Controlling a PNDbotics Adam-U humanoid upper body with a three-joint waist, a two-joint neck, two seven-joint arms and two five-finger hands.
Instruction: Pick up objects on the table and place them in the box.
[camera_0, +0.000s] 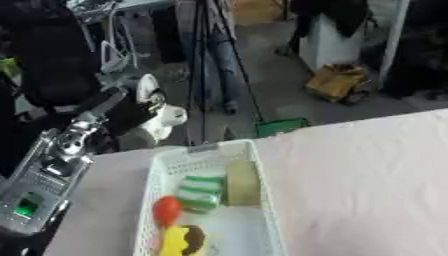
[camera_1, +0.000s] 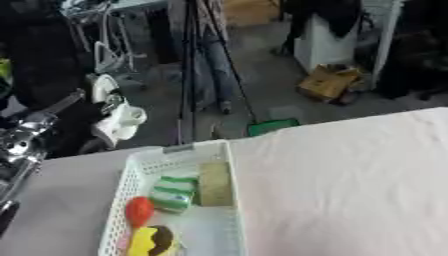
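One basket (camera_0: 262, 195) holds four items; one robot hand (camera_0: 144, 112).

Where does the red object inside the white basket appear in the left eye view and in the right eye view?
Left eye view: the red object lies low and left of centre, near the white basket's left wall.
Right eye view: the red object is again low, further left in the picture.
Shared landmark: the green and white packet just up and right of it in both views.

Soft, even daylight; my view is blurry throughout, the white basket (camera_0: 262, 200) barely shadowing the pale table (camera_0: 367, 190), while the floor beyond it looks dimmer
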